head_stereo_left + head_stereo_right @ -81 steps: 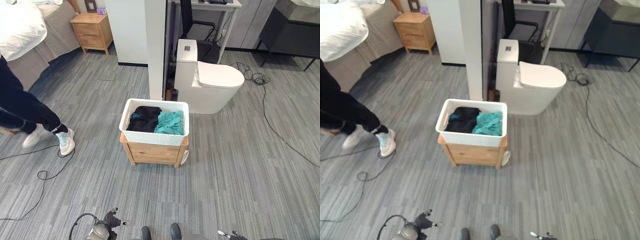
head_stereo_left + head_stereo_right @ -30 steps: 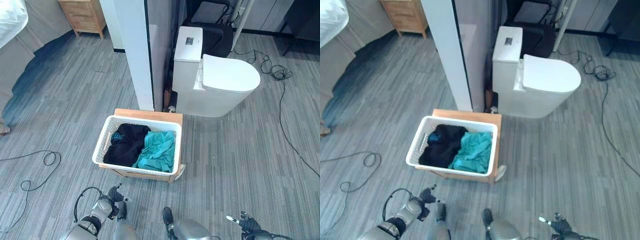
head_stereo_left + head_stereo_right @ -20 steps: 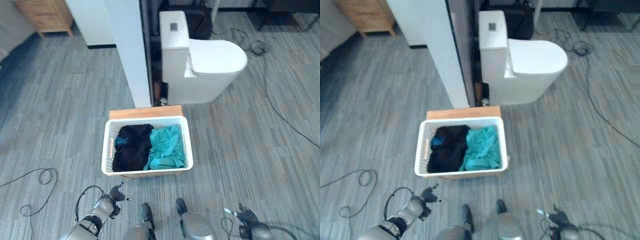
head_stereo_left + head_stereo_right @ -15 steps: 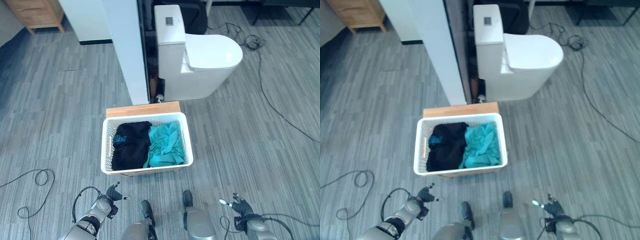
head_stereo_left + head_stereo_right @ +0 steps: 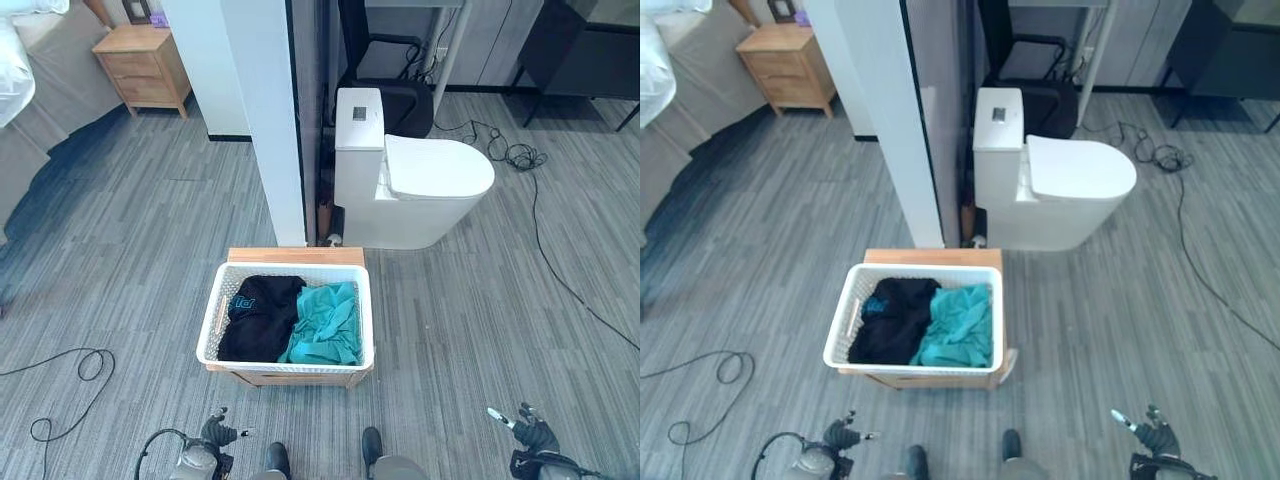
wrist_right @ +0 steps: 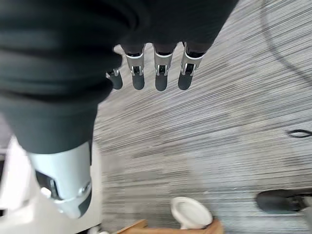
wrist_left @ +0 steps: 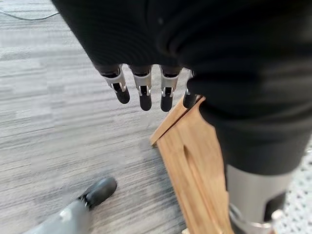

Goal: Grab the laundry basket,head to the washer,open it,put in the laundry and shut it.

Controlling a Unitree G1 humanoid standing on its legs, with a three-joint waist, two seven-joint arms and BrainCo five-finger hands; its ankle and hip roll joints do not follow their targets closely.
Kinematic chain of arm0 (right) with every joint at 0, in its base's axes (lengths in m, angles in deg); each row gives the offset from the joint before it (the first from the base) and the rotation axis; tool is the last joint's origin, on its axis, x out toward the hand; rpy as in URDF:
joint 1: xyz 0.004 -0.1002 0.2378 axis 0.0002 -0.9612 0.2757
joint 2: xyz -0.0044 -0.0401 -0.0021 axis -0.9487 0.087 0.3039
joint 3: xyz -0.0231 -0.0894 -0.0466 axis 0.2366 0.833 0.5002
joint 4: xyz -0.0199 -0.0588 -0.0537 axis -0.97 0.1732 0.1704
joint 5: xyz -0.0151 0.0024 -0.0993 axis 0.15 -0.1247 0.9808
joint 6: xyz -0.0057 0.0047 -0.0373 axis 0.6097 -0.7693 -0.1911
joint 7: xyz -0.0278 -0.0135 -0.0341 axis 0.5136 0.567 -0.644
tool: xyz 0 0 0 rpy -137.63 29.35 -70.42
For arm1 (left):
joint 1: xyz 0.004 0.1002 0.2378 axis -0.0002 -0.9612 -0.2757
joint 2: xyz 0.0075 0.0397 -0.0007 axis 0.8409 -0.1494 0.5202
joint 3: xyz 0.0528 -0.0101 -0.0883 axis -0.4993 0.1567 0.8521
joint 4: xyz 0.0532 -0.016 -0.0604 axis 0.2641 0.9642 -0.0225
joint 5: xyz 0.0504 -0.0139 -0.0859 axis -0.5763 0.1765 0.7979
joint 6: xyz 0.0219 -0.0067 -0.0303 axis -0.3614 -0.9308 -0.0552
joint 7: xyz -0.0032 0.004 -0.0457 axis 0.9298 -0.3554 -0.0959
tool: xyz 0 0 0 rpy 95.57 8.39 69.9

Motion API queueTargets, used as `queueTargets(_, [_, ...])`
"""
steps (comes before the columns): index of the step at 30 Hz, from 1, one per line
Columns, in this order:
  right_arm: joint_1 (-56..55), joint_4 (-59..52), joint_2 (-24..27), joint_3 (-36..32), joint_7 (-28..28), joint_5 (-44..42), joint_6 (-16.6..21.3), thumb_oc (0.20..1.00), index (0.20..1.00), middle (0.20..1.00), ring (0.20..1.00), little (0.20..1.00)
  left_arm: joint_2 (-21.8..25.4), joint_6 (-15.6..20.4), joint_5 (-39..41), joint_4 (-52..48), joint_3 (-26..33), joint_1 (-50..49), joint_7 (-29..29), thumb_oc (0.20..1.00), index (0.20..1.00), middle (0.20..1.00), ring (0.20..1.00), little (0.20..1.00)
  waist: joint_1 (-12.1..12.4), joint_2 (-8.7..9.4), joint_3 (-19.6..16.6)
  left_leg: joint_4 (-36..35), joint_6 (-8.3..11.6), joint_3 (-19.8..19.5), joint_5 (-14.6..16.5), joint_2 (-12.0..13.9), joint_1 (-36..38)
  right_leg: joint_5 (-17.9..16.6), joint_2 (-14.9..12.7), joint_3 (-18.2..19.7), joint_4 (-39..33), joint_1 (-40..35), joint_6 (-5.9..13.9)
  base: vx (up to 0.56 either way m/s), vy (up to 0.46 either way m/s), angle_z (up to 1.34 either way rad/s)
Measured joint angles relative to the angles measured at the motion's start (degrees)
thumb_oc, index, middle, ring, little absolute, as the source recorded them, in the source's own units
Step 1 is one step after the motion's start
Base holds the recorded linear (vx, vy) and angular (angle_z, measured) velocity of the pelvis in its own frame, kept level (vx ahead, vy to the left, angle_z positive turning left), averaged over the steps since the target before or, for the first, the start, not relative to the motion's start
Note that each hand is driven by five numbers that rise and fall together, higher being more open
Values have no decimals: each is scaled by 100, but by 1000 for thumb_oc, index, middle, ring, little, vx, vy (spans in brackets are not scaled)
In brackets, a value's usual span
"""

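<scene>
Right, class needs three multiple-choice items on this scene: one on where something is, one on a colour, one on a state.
1. The basket stands on:
A a wooden stand
B the bed
C the toilet

2. The cloth beside the black one is:
A red
B teal
C yellow

3. The toilet lid is:
A raised
B missing
C shut

Answers:
1 A, the wooden stand shows under and behind the basket.
2 B, the teal cloth lies by the black cloth.
3 C, the toilet has its lid flat down.

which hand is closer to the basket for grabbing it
Left, slightly. The left hand hangs open just below the white plastic laundry basket near its left end; the right hand is open too, but far off to the right.
</scene>
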State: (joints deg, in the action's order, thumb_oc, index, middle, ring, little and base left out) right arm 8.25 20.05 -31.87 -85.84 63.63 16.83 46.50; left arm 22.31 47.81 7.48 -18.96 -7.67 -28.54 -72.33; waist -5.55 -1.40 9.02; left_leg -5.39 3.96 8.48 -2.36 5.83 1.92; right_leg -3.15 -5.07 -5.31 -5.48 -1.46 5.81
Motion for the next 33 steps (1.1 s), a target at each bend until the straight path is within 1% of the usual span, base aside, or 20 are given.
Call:
queueTargets(3, [-411,-994,34,-308,27,1,-17,1000,1000,1000,1000,1000,336,-11,159,-1095,249,-485,-15,1000,1000,1000,1000,1000,1,-69,-62,-4,17,1,24,-5,-39,-6,-6,8,-4,29,9,0,0,0])
queueTargets(5, [-666,-1339,159,-408,30,3,36,1000,1000,1000,1000,1000,544,30,225,-1479,287,-653,-10,1000,1000,1000,1000,1000,16,-142,-178,-3,19,-8,16,-8,-106,-15,-9,2,-4,89,11,40,14,2])
queueTargets(6, [-679,-1484,273,-524,26,62,-101,1000,1000,1000,1000,1000,703,-66,218,-1872,357,-830,-102,1000,1000,1000,1000,1000,29,-209,-221,-4,-3,-7,1,-13,-109,-19,-11,3,-3,89,16,46,21,0])
queueTargets(10, [-1110,-2712,711,-995,54,456,-387,1000,1000,1000,1000,1000,1403,-149,217,-3463,521,-1525,-411,1000,1000,1000,1000,1000,51,-271,-253,2,25,-13,-22,-16,-112,-31,-17,-8,-2,94,0,2,9,1])
queueTargets(12, [-1140,-3217,1032,-1220,149,502,-576,1000,1000,1000,1000,1000,1424,-309,960,-3641,1048,-1519,-537,1000,1000,1000,1000,1000,36,-313,-283,2,21,-17,-23,-46,-85,-28,-46,-15,-5,89,6,20,53,3])
queueTargets(13, [-1131,-3392,1123,-1274,164,501,-624,1000,1000,1000,1000,1000,1509,-381,1140,-3832,1052,-1584,-650,1000,1000,1000,1000,1000,36,-327,-289,11,15,-21,-28,-58,-88,-39,-58,-17,-5,89,16,13,41,5])
queueTargets(14, [-1266,-4051,1206,-1484,281,381,-871,1000,1000,1000,1000,1000,1892,-636,1264,-4709,1013,-1895,-845,1000,1000,1000,1000,1000,43,-336,-259,0,13,-39,-29,-72,-97,-44,-71,-34,-2,90,19,-1,21,4])
queueTargets(16, [-1622,-5350,1430,-1739,495,-206,-758,1000,1000,1000,1000,1000,2760,-647,1515,-6256,1368,-2347,-1037,1000,1000,1000,1000,1000,101,-321,-227,25,12,-44,-37,-78,-81,-59,-76,-39,40,69,25,-21,8,5])
queueTargets(17, [-1542,-5531,1605,-1669,715,-1358,-623,1000,1000,1000,1000,1000,2967,-630,1785,-6438,1587,-1947,-963,1000,1000,1000,1000,1000,184,-287,-270,15,12,-79,-35,-95,-97,-50,-98,-66,42,39,39,-52,1,16])
queueTargets(18, [-1447,-5555,1532,-1538,785,-1863,-562,1000,1000,1000,1000,1000,3034,-640,1830,-6479,1556,-1658,-890,1000,1000,1000,1000,1000,183,-274,-287,2,14,-143,-33,-100,-108,-40,-101,-123,42,28,53,-60,12,23])
queueTargets(19, [-1447,-5550,1629,-1320,878,-2252,-593,1000,1000,1000,1000,1000,3242,-641,1996,-6507,1371,-1413,-863,1000,1000,1000,1000,1000,193,-237,-282,11,24,-180,-44,-103,-111,-41,-100,-159,42,31,50,-34,14,19])
queueTargets(21, [-1523,-5532,2217,-1077,1009,-2266,-816,1000,1000,1000,1000,1000,3918,-653,2262,-6455,960,-824,-866,1000,1000,1000,1000,1000,277,-184,-265,15,16,-185,-73,-110,-187,-52,-111,-163,43,96,50,-45,17,4])
queueTargets(22, [-1467,-5466,2246,-1127,1006,-2228,-828,1000,1000,1000,1000,1000,4041,-617,2343,-6403,974,-719,-860,1000,1000,1000,1000,1000,292,-166,-280,15,22,-179,-87,-118,-207,-69,-120,-155,36,124,42,-62,13,-5])
queueTargets(23, [-1383,-5322,2562,-1052,1023,-2217,-883,1000,1000,1000,1000,1000,4296,-576,2551,-6165,767,-561,-878,1000,1000,1000,1000,1000,268,-158,-280,29,13,-168,-112,-131,-202,-103,-129,-147,43,126,43,-56,-2,-5])
queueTargets(24, [-1266,-5137,3049,-788,1005,-2240,-935,1000,1000,1000,1000,1000,4627,-562,2707,-5865,317,-260,-895,1000,1000,1000,1000,1000,242,-155,-283,29,11,-166,-113,-140,-189,-108,-138,-147,44,113,49,-32,-4,-1])
queueTargets(25, [-950,-4886,3902,-289,1045,-2253,-1057,1000,1000,1000,1000,1000,5160,-629,2852,-5348,-563,400,-903,1000,1000,1000,1000,1000,164,-147,-295,29,-5,-173,-135,-159,-207,-120,-157,-153,44,124,69,-27,-1,5])
queueTargets(26, [-747,-4757,4135,-52,1085,-2365,-1105,1000,1000,1000,1000,1000,5320,-691,2891,-5078,-1105,993,-899,1000,1000,1000,1000,1000,180,-126,-292,27,-4,-184,-142,-159,-217,-116,-159,-162,44,127,74,-22,8,4])
queueTargets(27, [-434,-4727,4075,69,1140,-2523,-1145,1000,1000,1000,1000,1000,5282,-686,2932,-5040,-1393,1436,-899,1000,1000,1000,1000,1000,210,-81,-274,28,2,-180,-146,-152,-214,-121,-150,-159,42,129,67,-33,15,3])
queueTargets(31, [589,-4603,4144,1645,1200,-2702,-1399,1000,1000,1000,1000,1000,4940,-729,3153,-4954,-3141,2866,-1017,1000,1000,1000,1000,1000,294,-69,-274,29,-2,-189,-153,-178,-209,-130,-173,-173,44,124,64,-14,37,1])
queueTargets(33, [934,-4658,4014,2060,1210,-2710,-1507,1000,1000,1000,1000,1000,4516,-766,3153,-4654,-3362,3205,-1028,1000,1000,1000,1000,1000,309,-106,-252,28,-6,-186,-156,-198,-217,-139,-192,-173,44,129,78,-5,15,0])
